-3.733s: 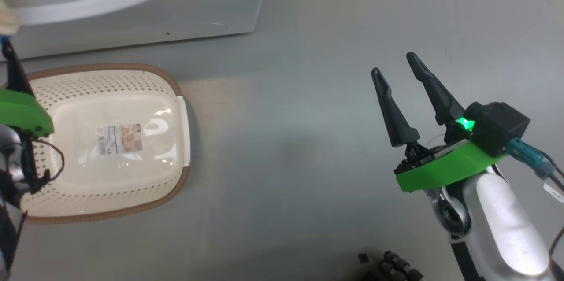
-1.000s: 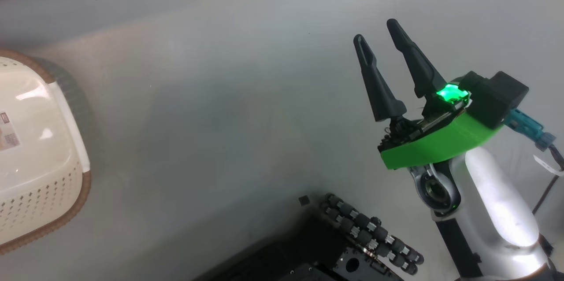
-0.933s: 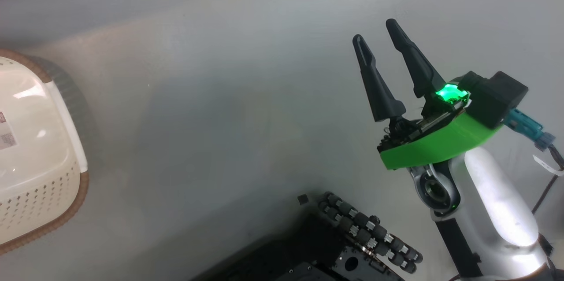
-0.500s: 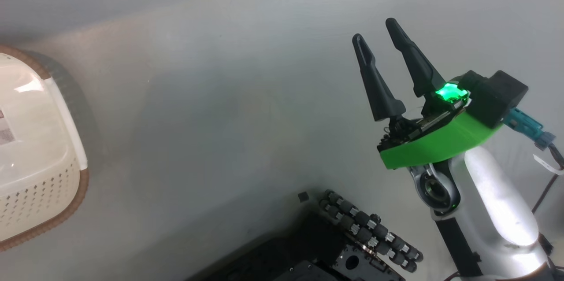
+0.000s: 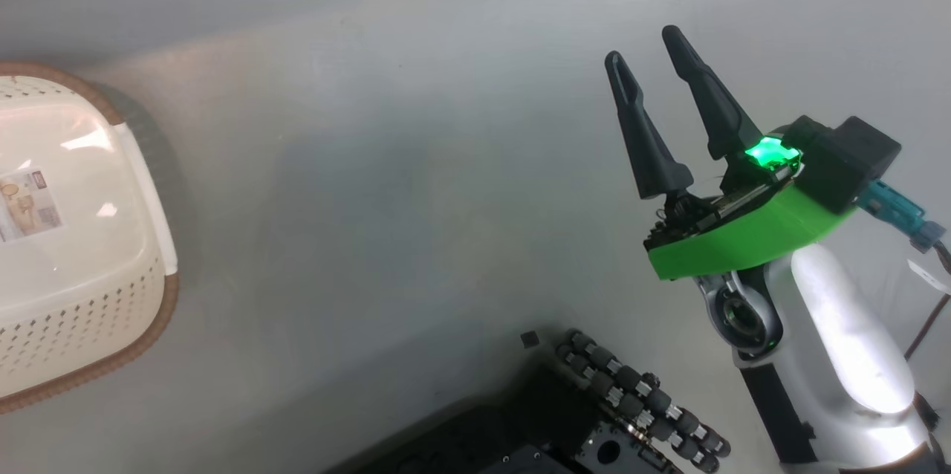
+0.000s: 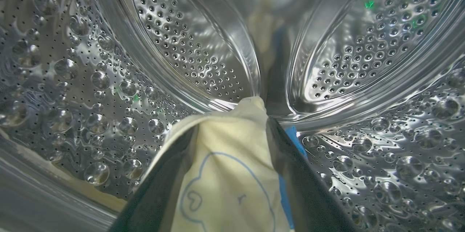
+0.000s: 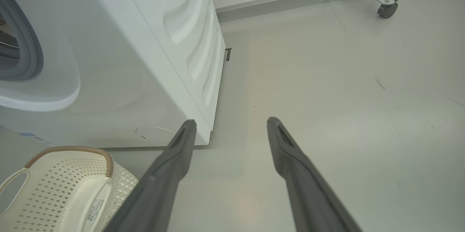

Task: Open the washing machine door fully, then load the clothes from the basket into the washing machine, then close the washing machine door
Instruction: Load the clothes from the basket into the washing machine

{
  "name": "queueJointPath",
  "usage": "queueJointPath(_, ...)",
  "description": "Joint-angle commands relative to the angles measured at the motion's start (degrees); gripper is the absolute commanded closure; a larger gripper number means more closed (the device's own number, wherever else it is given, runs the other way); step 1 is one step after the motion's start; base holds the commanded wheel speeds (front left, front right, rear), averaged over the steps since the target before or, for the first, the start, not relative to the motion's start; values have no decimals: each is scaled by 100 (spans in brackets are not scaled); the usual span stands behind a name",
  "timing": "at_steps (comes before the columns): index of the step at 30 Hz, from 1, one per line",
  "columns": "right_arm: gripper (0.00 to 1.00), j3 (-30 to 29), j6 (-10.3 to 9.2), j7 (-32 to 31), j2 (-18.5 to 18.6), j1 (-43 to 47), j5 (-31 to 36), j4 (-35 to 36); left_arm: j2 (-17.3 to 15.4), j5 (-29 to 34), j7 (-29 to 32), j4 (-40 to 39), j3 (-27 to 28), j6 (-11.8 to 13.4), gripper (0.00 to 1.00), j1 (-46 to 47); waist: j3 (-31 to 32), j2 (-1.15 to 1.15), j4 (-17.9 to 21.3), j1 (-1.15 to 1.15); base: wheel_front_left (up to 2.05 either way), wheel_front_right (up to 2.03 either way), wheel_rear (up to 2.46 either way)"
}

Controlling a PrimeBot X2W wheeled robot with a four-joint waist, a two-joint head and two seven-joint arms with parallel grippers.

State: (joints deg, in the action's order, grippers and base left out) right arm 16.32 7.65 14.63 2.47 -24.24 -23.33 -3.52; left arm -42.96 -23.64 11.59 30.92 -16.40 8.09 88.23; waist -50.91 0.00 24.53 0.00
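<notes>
Standing upper left in the right wrist view: washing machine (image 7: 145,61). Basket (image 7: 54,184) on the floor (image 7: 327,115) just before it, lower left. Cream clothes (image 6: 225,174) bottom-centre of the left wrist view, inside the steel drum (image 6: 174,32), between the open fingers of left gripper (image 6: 229,123). Right gripper (image 5: 644,45) spread wide, empty.

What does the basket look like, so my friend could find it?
Find the big white washing machine. On the grey floor in front of it sits the basket. Unlike the smooth white machine, it is cream, full of tiny holes, with a brown rim and a sticker on its bottom.
</notes>
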Motion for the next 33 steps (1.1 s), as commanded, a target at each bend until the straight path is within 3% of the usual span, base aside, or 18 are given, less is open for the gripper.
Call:
queueJointPath(1, 0, 3, -16, 37, 41, 106, 36, 128, -176, -81, -57, -152, 178, -11, 0, -35, 50, 0, -75, 0, 0, 0, 0)
queueJointPath(17, 0, -170, -16, 37, 41, 130, 228, 100, 164, -455, -588, -209, 287, 201, 0, -1095, 409, 0, -457, 0, 0, 0, 0)
queueJointPath(33, 0, -417, -16, 37, 41, 380, 398, 42, 293, -817, -1319, -1300, 625, 685, 0, -3207, 1035, 0, -684, 0, 0, 0, 0)
